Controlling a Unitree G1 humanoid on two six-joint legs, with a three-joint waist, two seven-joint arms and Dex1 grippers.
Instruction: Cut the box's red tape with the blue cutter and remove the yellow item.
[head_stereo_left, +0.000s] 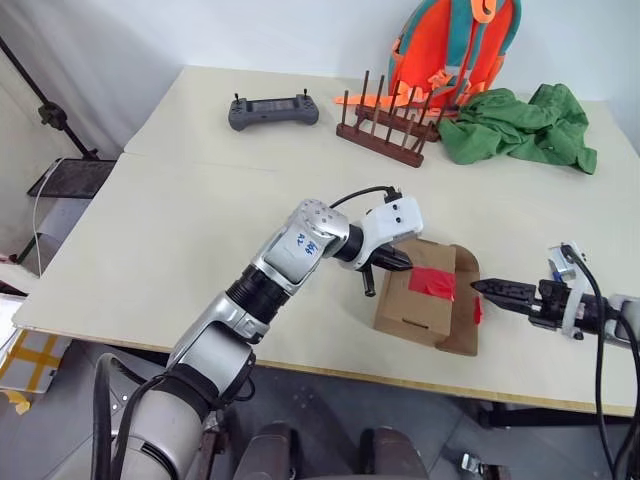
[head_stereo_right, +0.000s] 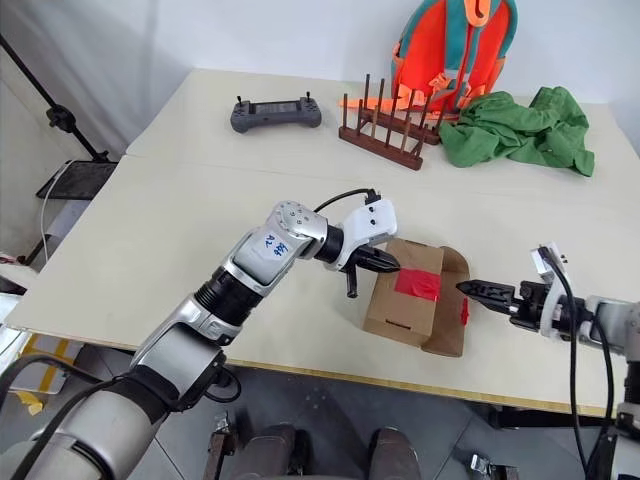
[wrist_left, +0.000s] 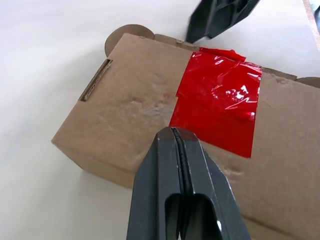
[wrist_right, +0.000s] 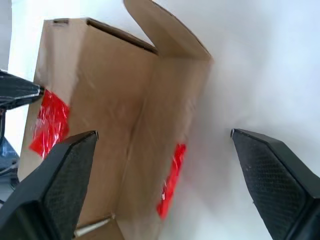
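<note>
A: Where is the box (head_stereo_left: 425, 290)?
B: Near the counter's (head_stereo_left: 150, 260) front edge, one flap folded out on the right, red tape (head_stereo_left: 432, 283) across its top

A: And the end effectors?
B: Left end effector (head_stereo_left: 398, 261) is pressed closed, tips at the tape's left edge. Right end effector (wrist_right: 162, 137) stands spread wide, facing the box's right side

A: Beyond?
B: A grey controller (head_stereo_left: 273, 111), wooden rack (head_stereo_left: 385, 128), green cloth (head_stereo_left: 520, 125)

A robot test lab: bare worktable (head_stereo_left: 150, 230), tripod leg (head_stereo_left: 45, 105), assorted props.
</note>
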